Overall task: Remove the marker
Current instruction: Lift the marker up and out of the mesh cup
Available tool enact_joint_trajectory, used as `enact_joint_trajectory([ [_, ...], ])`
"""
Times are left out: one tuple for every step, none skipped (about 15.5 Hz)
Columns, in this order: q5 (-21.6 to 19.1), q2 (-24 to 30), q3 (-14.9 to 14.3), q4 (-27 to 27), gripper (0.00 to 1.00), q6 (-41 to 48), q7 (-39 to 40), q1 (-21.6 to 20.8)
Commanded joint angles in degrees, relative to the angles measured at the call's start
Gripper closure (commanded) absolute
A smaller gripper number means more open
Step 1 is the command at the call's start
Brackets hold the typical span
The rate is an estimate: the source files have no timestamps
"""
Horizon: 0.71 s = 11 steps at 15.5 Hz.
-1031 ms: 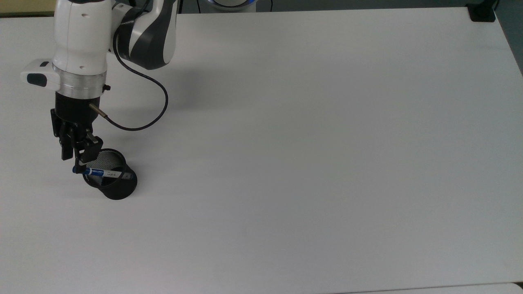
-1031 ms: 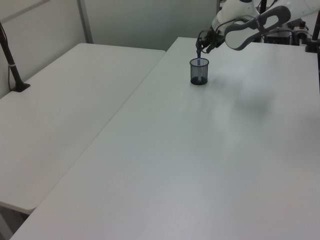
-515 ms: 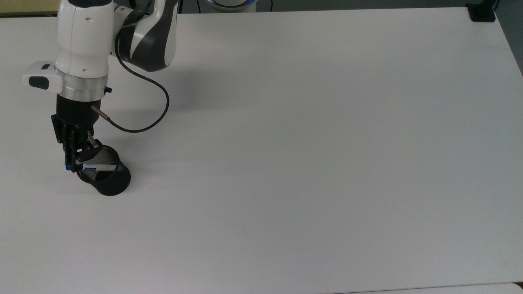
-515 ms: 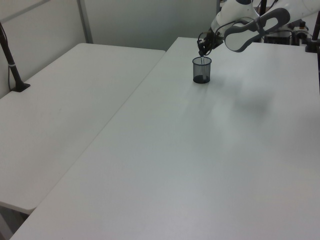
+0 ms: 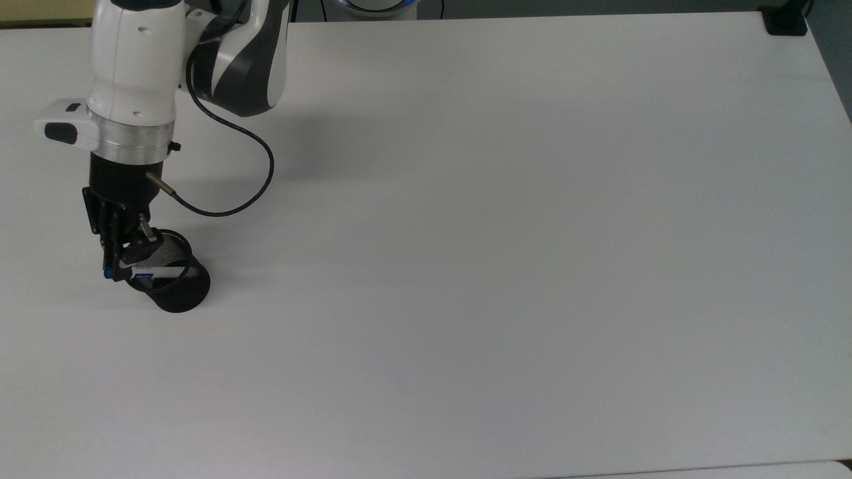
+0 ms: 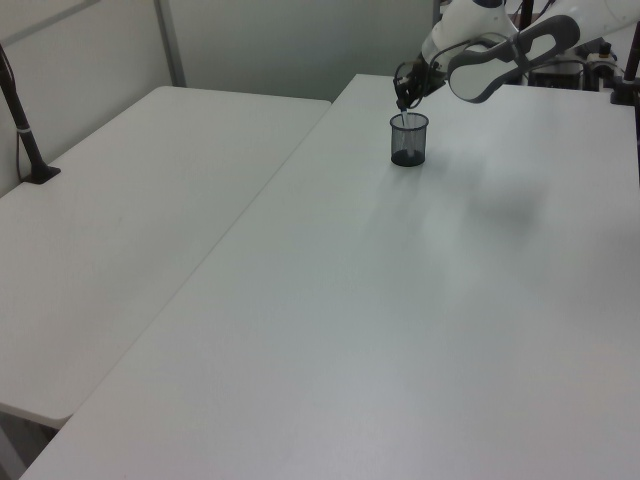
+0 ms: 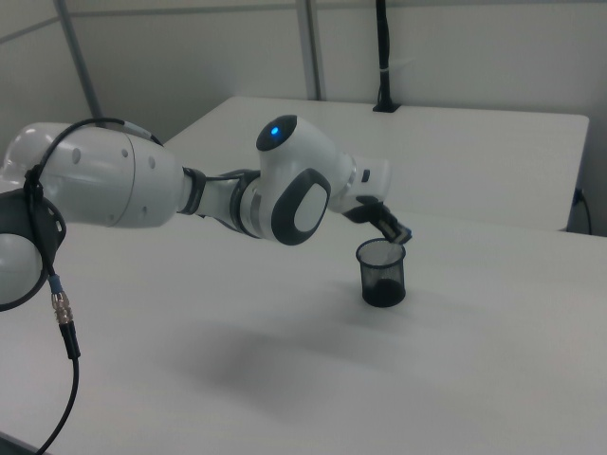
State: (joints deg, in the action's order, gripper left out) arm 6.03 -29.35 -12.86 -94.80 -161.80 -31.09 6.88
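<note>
The marker (image 5: 162, 272), white-barrelled with a blue cap, leans out of a black mesh cup (image 5: 178, 296) near the top view's left edge. Its lower end is inside the cup. My gripper (image 5: 118, 268) hangs at a slant over the cup's left rim and is shut on the marker near its blue cap end. In the left view the gripper (image 6: 403, 100) sits just above the cup (image 6: 409, 141) at the far end of the table. In the right view the gripper (image 7: 396, 234) touches the top of the cup (image 7: 382, 275).
The white table (image 5: 506, 233) stretches wide to the top view's right and front. A black cable (image 5: 256, 143) loops from the wrist. A black clamp (image 5: 785, 20) sits at the far right corner. A second table (image 6: 130, 210) adjoins in the left view.
My gripper closed on the marker's cap end and barely moved. The cup slid toward the top view's left, and the marker now stands steeper in the cup.
</note>
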Motion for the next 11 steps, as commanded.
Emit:
enact_joint_trajectory([
  [0.56,1.93,-0.5,3.12,0.92,-0.54,-4.6,-0.29],
  [0.56,2.19,-0.5,3.65,0.92,-0.54,-4.68,-0.2],
  [0.47,2.46,-0.59,4.27,0.92,-0.54,-4.69,-0.11],
  [0.47,3.16,-0.59,4.45,0.92,-0.45,-4.69,-0.11],
  [0.47,4.47,-0.59,4.28,0.92,-0.36,-4.69,-0.11],
  [0.47,5.96,-0.59,4.01,0.92,-0.1,-4.6,-0.11],
  [0.38,7.63,-0.59,3.84,0.92,0.16,-4.6,-0.19],
  [0.38,9.38,-0.5,2.97,0.92,0.25,-4.68,-0.54],
  [0.38,11.14,-0.5,1.83,0.92,0.69,-4.6,-0.81],
  [0.47,12.38,-0.41,1.03,0.92,2.69,-4.42,-0.98],
  [0.56,12.91,-0.33,0.76,0.92,5.41,-4.16,-1.68],
])
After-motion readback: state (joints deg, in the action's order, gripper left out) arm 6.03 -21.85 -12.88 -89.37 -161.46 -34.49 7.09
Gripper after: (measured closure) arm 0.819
